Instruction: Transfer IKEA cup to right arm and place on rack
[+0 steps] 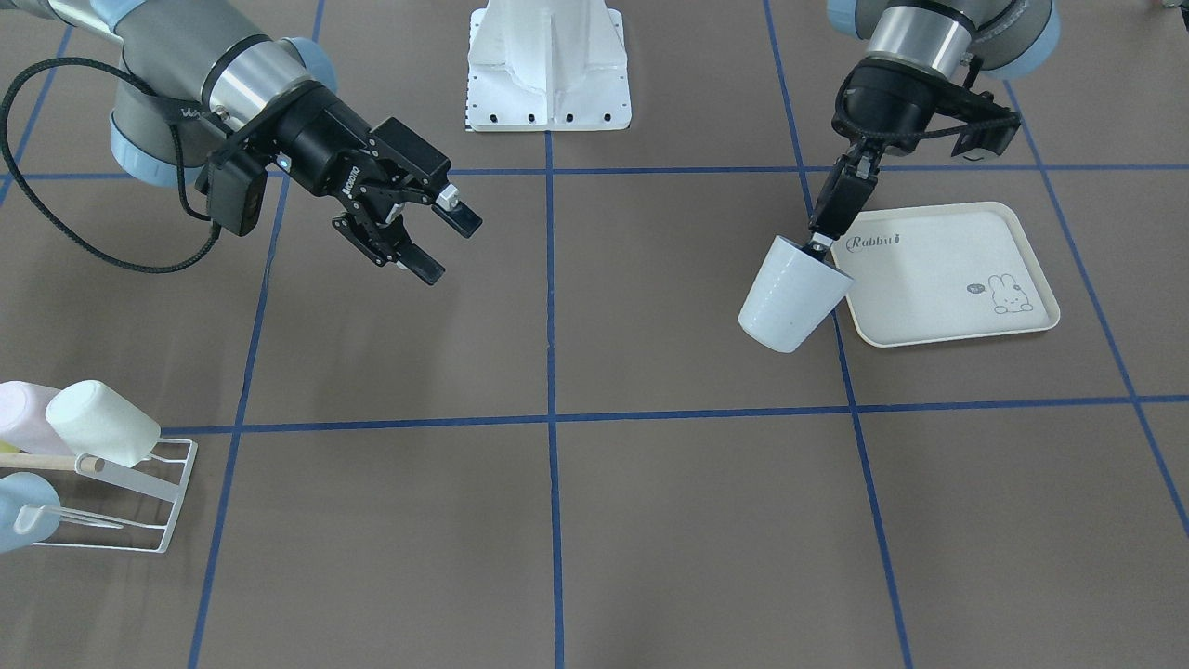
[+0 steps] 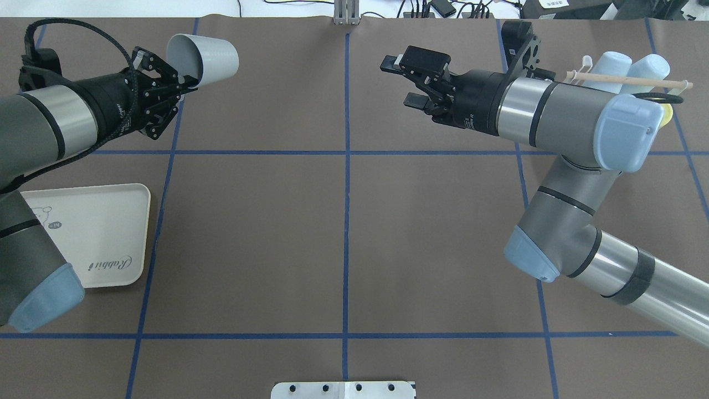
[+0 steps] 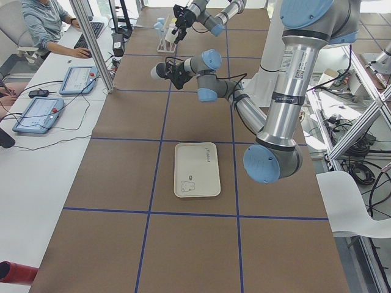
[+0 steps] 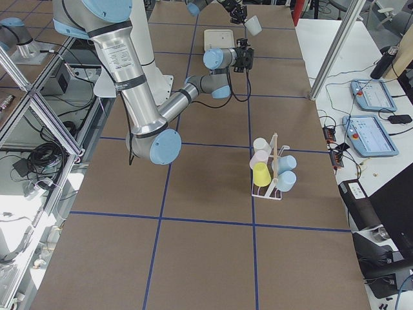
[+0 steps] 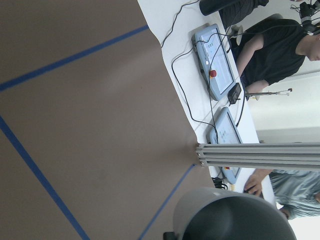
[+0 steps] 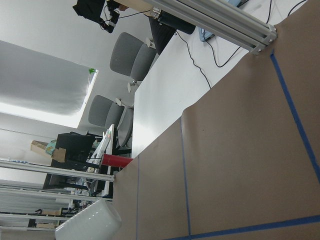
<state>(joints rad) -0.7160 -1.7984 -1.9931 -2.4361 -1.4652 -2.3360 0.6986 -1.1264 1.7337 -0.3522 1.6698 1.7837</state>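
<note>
My left gripper (image 1: 821,243) is shut on the rim of the IKEA cup (image 1: 794,294), a pale blue-white tumbler held tilted above the table beside the tray. In the overhead view the cup (image 2: 204,52) points toward the table's middle from that gripper (image 2: 184,85). The cup's rim (image 5: 235,217) fills the bottom of the left wrist view. The right arm's gripper (image 1: 447,245) is open and empty, aimed across the table at the cup (image 6: 90,223) with a wide gap between them. The rack (image 1: 139,482) of white wire with a wooden dowel (image 2: 631,81) stands on the table behind the right arm.
Several cups hang on the rack (image 4: 274,174): a cream one (image 1: 100,423), a pink one (image 1: 20,413), a blue one (image 1: 23,511). The cream rabbit tray (image 1: 947,274) lies under the left arm. The white robot base (image 1: 548,65) is at the table's edge. People sit at a side desk (image 3: 46,21).
</note>
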